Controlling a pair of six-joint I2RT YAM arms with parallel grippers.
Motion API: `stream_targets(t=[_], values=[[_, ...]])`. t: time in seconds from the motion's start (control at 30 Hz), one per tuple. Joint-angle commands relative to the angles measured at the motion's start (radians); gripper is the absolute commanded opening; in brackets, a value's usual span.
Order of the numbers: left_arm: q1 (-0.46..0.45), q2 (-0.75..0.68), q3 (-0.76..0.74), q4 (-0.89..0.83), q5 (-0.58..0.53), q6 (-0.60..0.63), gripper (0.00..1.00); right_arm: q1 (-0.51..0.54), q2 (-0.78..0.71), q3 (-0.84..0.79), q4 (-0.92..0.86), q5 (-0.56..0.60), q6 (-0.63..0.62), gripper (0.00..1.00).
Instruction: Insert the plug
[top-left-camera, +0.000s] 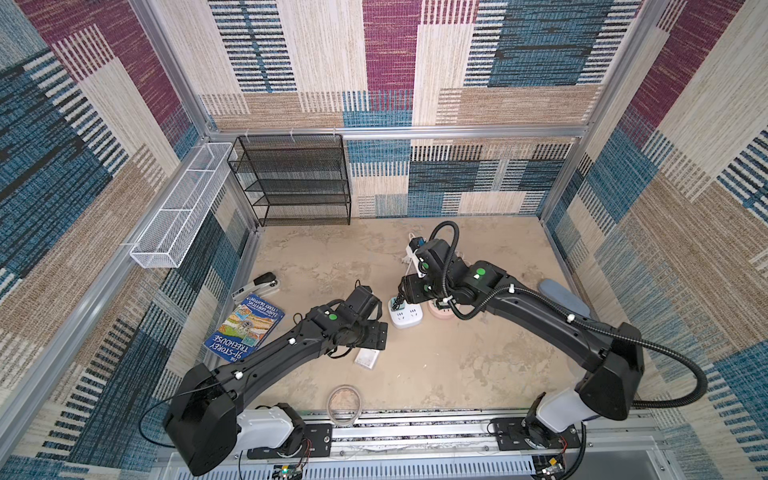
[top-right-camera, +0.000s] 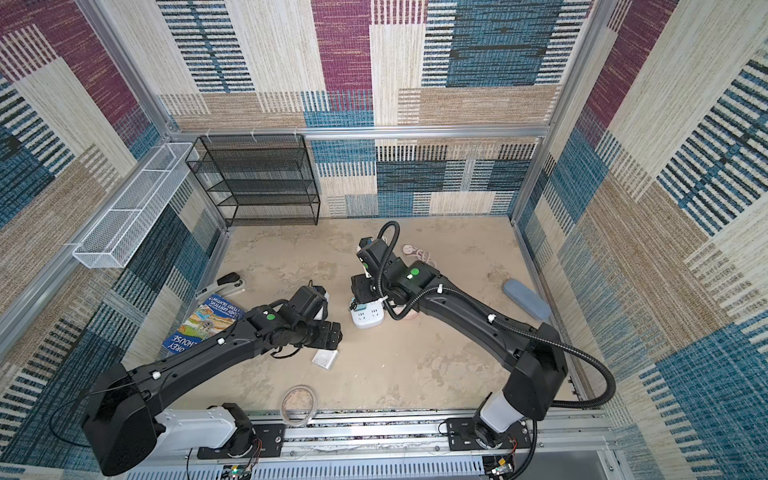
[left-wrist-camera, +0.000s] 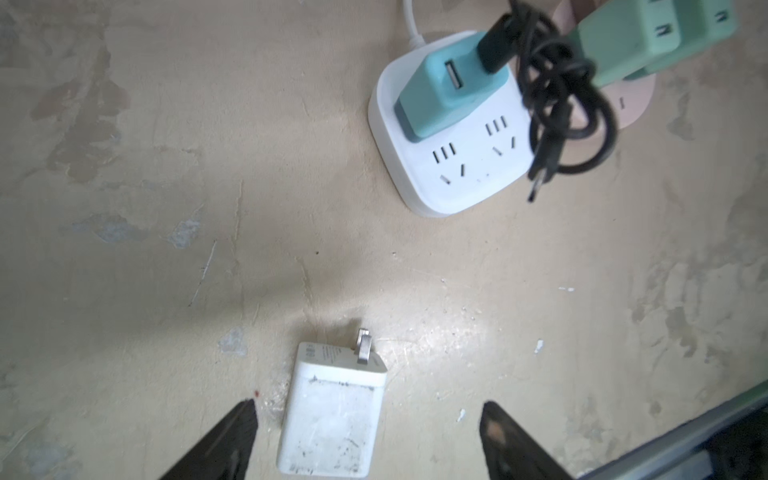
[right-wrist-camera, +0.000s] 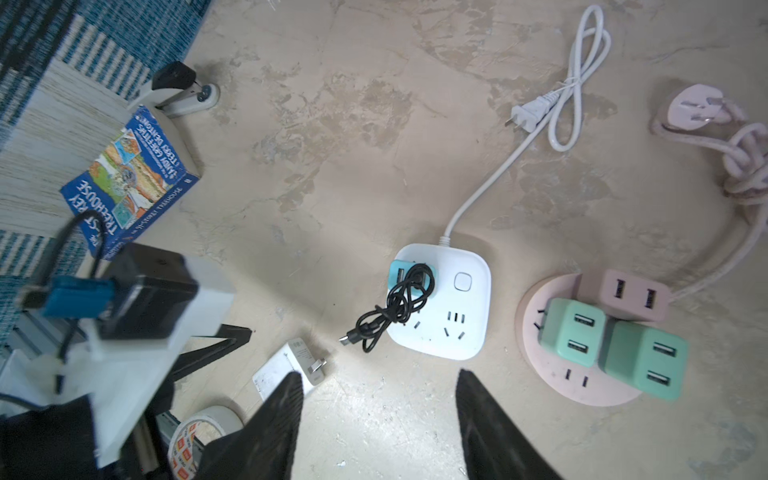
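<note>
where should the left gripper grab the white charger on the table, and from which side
Take the white charger by its two long side edges, coming straight down from above. It lies flat on a broad face, and its prong sticks out of the end toward the power strip, so keep off that end. The open left gripper hangs right over it.

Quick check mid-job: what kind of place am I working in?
Probably a lab test cell, not a real room: aluminium frame lined with patterned carpet panels, both arms mounted on a front rail, and staged props like a white power strip, book and stapler.
</note>
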Motion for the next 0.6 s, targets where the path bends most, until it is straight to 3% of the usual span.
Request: stream_targets(t=[0.0,0.1,0.57], values=[[-0.03,0.047,0.028,-0.096,-0.073,-0.013,0.88,0.0,-0.037,-0.042,0.116,-0.028,0.016,0.73],[-0.039,0.099,0.041,-0.104,-0.067,-0.018,0.88,0.0,-0.055,-0.074,0.134,-0.03,0.014,0.79],[-0.051,0.255,0.074,-0.096,-0.046,-0.02,0.78,0.0,-0.08,-0.141,0.157,-0.017,0.01,0.77]])
